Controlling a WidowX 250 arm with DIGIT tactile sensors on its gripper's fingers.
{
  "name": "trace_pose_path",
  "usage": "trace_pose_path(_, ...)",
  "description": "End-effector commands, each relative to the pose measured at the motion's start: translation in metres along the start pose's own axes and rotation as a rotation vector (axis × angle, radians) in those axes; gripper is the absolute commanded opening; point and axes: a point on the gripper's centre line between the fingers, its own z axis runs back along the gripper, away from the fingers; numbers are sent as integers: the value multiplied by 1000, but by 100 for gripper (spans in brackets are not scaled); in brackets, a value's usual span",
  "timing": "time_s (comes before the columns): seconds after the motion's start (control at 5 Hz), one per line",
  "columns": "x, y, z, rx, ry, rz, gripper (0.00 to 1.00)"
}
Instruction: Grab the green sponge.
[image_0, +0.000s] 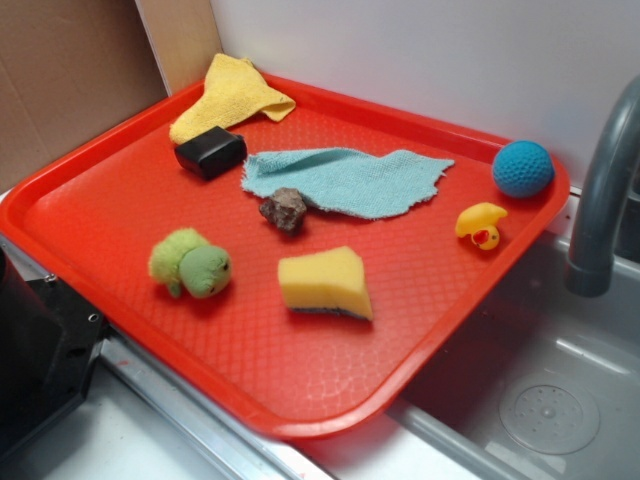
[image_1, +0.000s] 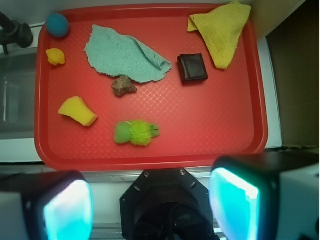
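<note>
- While our claw (image_1: 150, 205) hangs released above the near edge of the tray (image_1: 230, 125), its two pads (image_1: 235, 200) stand wide apart with nothing between them, as the wrist view shows.
- At the far left of the wrist view we see a blue ball (image_1: 57, 25) in the tray's corner, and a yellow duck (image_1: 55, 56) just below it.
- Next comes the sponge (image_1: 77, 110), yellow foam lying on the tray's left part, apart from everything else and well clear of the claw.
- From the exterior view we see the sponge (image_0: 325, 283) near the tray's front middle, resting on its dark scouring face, which shows as a thin strip along the bottom edge.
- Right of the sponge in the wrist view lies a green plush toy (image_1: 136, 132), close to the near rim.
- Above these a teal cloth (image_1: 122, 55) is spread out, rumpled, with a brown rock (image_1: 123, 85) just beside its lower edge; we cannot tell whether they touch.
- Further right sits a black block (image_1: 193, 67).
- A yellow cloth (image_1: 222, 30) lies bunched in the far right corner, its tip near the block.
- Beyond the tray's left side we see a grey faucet (image_0: 600, 190) over a sink (image_0: 540, 400).
</note>
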Motion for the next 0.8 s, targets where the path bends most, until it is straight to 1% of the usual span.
trace_pose_path(0.0,0,0,0,0,0,0,100)
trace_pose_path(0.2,32,-46,-56,58,41,-232,100)
trace_pose_path(0.4,48,-71,-108,60,4,-361,100)
trace_pose_path(0.6,50,-89,-158,-15,-6,-496,100)
